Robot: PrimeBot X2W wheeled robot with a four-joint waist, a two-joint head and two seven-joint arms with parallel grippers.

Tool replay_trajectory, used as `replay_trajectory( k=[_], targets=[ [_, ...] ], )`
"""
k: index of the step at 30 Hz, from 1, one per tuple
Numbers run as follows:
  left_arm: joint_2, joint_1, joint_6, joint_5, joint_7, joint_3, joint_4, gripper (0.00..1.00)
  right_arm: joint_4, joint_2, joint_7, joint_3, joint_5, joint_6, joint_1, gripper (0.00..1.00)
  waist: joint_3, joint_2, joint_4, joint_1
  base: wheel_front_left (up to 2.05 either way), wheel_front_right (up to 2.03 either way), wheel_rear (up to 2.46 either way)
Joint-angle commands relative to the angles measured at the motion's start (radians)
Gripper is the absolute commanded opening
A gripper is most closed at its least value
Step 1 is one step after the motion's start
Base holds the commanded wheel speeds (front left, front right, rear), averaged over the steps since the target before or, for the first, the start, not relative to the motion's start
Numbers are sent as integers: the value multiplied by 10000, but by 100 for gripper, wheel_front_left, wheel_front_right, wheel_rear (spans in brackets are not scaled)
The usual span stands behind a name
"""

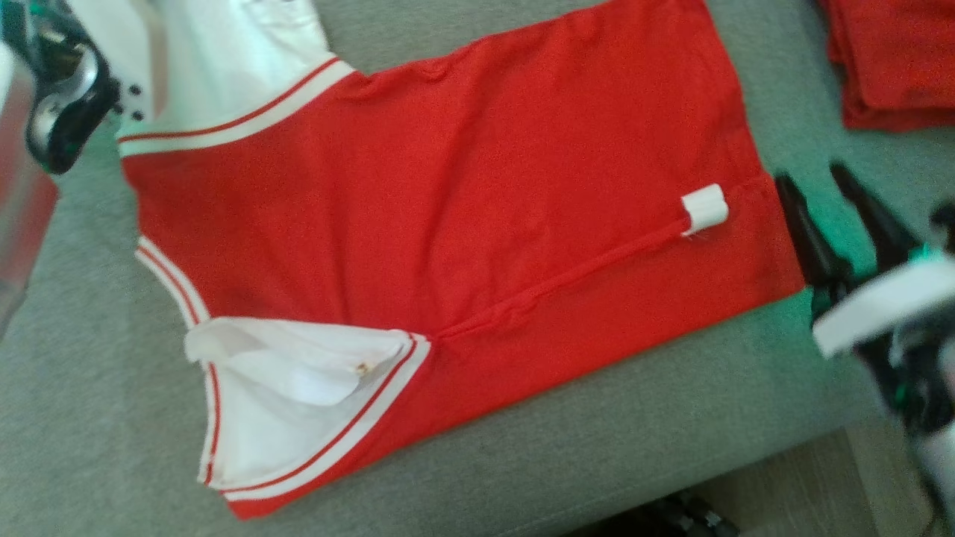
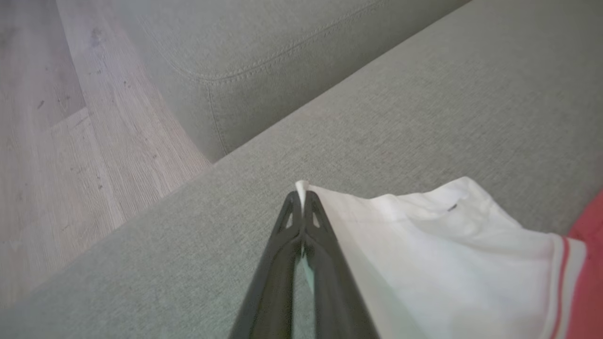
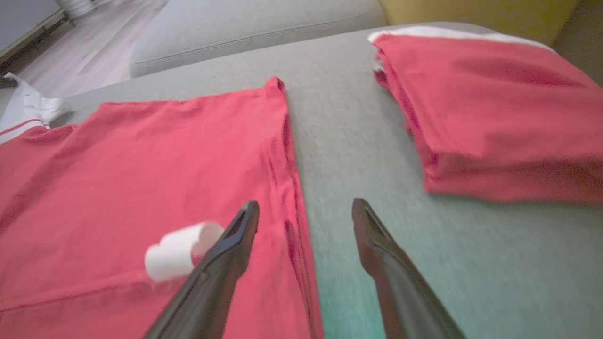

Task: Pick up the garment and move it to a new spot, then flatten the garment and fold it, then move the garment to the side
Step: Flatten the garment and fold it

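Grey woven sofa seat (image 1: 74,418), stitched grey cushion (image 2: 264,42) beside it, pale wood-plank floor (image 2: 61,155)

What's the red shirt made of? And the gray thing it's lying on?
The red shirt looks like soft knit cloth, maybe cotton jersey: matte, limp, with small creases. The gray cushion looks like coarse woven upholstery fabric: matte, with a speckled weave showing.

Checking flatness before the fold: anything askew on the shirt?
Yes. The near sleeve is flopped back on itself, not flat. A white tag curls up off the shirt by the hem. Left claw is shut on the tip of the far sleeve.
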Motion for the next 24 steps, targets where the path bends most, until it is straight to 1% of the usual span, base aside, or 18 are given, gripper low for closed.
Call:
replay_trajectory(
  k=[1, 5, 10, 11, 16, 24],
  targets=[
    [256, -613, 18, -105, -245, 155, -414, 0, -276, -512, 500, 308, 102, 65, -641, 100, -141, 0, 300, 0, 0, 0, 0],
    [81, -779, 18, -279, -783, -186, -688, 0, 425, -753, 1834, 978, 311, 65, -2345, 100, -194, 0, 738, 0, 0, 0, 0],
    [-108, -1066, 18, -431, -1312, -616, -1044, 0, 2198, -649, 2879, 1579, 255, 65, -4342, 100, -108, 0, 1257, 0, 0, 0, 0],
    [-108, -1066, 18, -431, -1312, -616, -1044, 0, 2198, -649, 2879, 1579, 255, 65, -4342, 100, -108, 0, 1257, 0, 0, 0, 0],
    [-219, -1309, 18, -490, -1731, -1017, -1265, 0, 3892, -417, 3173, 1851, 62, 65, -5639, 100, -52, 0, 1604, 0, 0, 0, 0],
    [-252, -1549, 18, -711, -2060, -1494, -1286, 0, 5453, -152, 2853, 2384, 281, 65, -6711, 100, -14, 0, 1832, 0, 0, 0, 0]
  ],
)
